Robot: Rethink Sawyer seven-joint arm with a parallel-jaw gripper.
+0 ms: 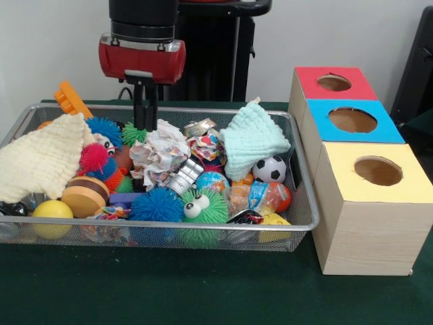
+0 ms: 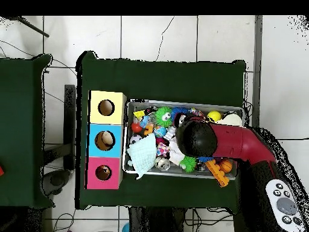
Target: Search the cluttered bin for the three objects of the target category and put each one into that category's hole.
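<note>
My gripper [image 1: 145, 125] hangs from the red wrist over the back middle of the wire bin [image 1: 298, 223]. Its black fingers stand close together with nothing held, just above a crumpled patterned cloth [image 1: 159, 152]. A cream cloth [image 1: 40, 159] lies at the bin's left and a mint cloth [image 1: 254, 139] at its right. A soccer ball [image 1: 269, 169] lies in front of the mint cloth, a yellow ball [image 1: 53, 210] in front of the cream one, and between them a blue spiky ball [image 1: 155, 203] and a green spiky toy with eyes [image 1: 203, 206]. In the overhead view the arm [image 2: 196, 139] covers the gripper and the bin's middle; the mint cloth [image 2: 143, 158] shows at the bin's left end.
Three wooden boxes with round holes stand in a row beside the bin: red [image 1: 335, 82], blue [image 1: 352, 120], yellow [image 1: 377, 170]. From overhead they are yellow [image 2: 107, 107], blue [image 2: 106, 140], red [image 2: 104, 173]. An orange toy [image 1: 71, 100] pokes over the bin's back left rim.
</note>
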